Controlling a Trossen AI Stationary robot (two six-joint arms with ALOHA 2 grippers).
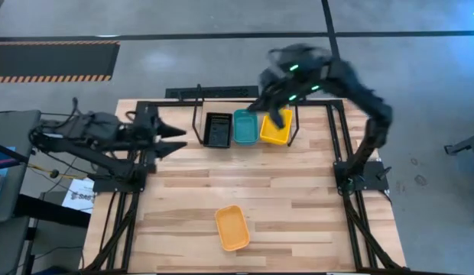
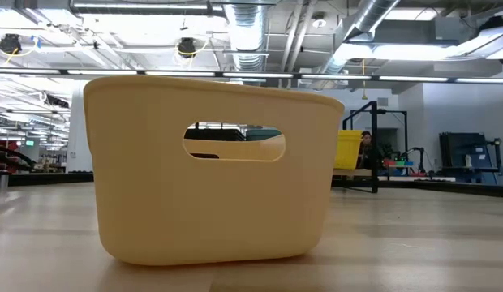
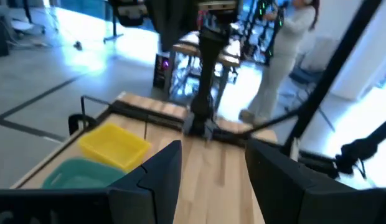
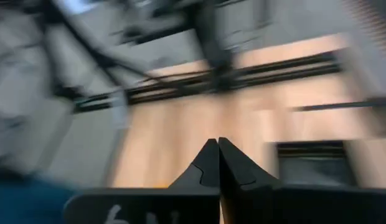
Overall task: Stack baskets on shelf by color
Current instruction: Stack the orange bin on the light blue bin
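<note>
Orange basket (image 2: 211,166) fills the low view — right gripper (image 4: 218,163) pinched shut.

One camera looks straight down on my whole table (image 1: 298,198). Another sits at table height, hard against the orange basket (image 2: 211,170), facing the room. My left wrist camera looks past my left gripper (image 3: 211,177) at the yellow basket (image 3: 115,144), shared with overhead. My right wrist camera looks past my right gripper (image 4: 218,163).

Grey concrete floor (image 1: 420,46) all around; hazard-striped mat (image 1: 53,61) at ten o'clock, ducts (image 2: 251,32) and strip lights overhead.
</note>
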